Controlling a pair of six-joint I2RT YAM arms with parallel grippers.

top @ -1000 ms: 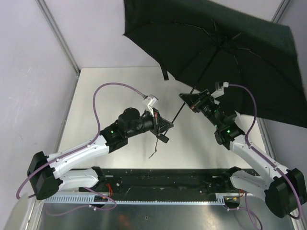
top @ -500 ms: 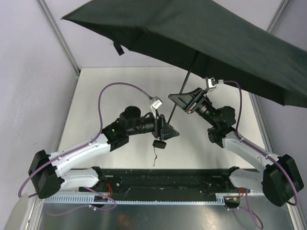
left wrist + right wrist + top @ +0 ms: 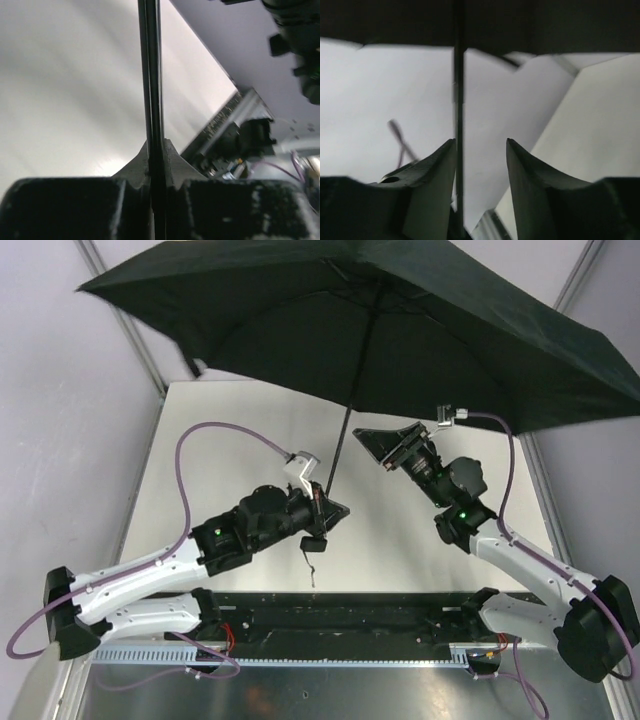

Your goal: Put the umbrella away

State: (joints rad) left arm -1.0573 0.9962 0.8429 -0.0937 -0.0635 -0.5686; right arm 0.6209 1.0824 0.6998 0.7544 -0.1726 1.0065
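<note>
The black umbrella is open, and its canopy spreads across the top of the top view above both arms. Its slim shaft runs down to my left gripper, which is shut on it just above the small black handle with a hanging cord. In the left wrist view the shaft stands pinched between the jaws of that gripper. My right gripper is open and empty, just right of the shaft. In the right wrist view the shaft shows by the left finger of that gripper, under the canopy.
The white table lies below, with a black base rail at its near edge. Metal frame posts rise at the back corners in front of grey walls. The canopy overhangs the table's back and right side.
The canopy has swung left and now sits over both arms, and the shaft stands more upright. My left gripper has stayed nearly in place, still holding the shaft. The shaft has moved left of my right gripper.
</note>
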